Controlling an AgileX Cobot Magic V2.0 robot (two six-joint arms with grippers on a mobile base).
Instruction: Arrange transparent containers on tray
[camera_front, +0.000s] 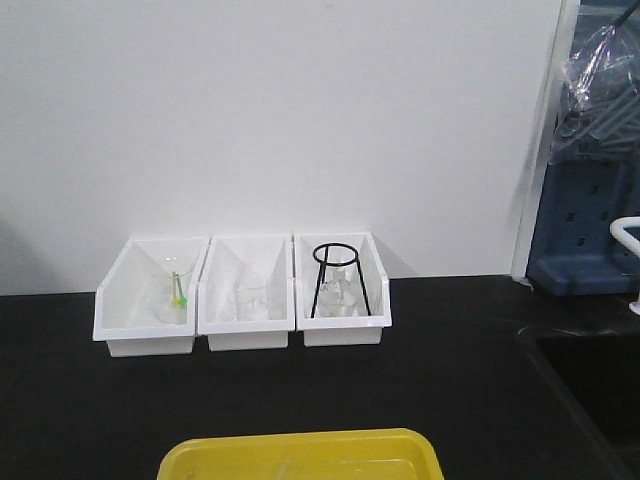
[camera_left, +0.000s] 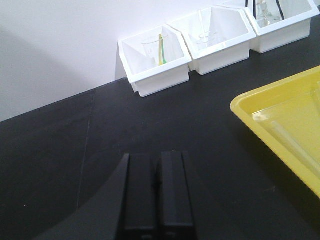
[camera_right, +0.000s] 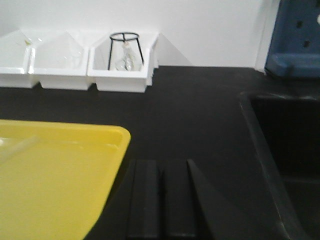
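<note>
Nearest the lens in each wrist view sits a black pincer, both with jaws pressed together and holding nothing: the left pincer (camera_left: 157, 200) at 6 o'clock of its picture, the right pincer (camera_right: 161, 200) likewise at 6 o'clock of its own. Both hang low over the dark table (camera_front: 450, 380), beside the yellow tray (camera_front: 300, 452) rather than above it. From the left pincer the tray (camera_left: 280, 115) lies toward 2 o'clock, with bare table between; from the right pincer the tray (camera_right: 60, 170) lies toward 9 to 10 o'clock, its rounded corner just beside the jaws. A faint clear tube (camera_left: 292, 140) already lies flat on the tray floor, its long axis running from about 10 to 4 o'clock in the left wrist view; the right wrist view shows a pale streak (camera_right: 17, 145) near the tray's left edge that may be the same tube or a second, and I cannot tell which. In the front view the tray's contents are only vague glints. At 12 o'clock stand three white bins (camera_front: 245, 290) against the wall; the glass in them looks wide-bodied rather than tube-like, though it is too blurred to be sure. Judging by this, the right arm is closer to the tray, though the tube seems nearer the left side.
</note>
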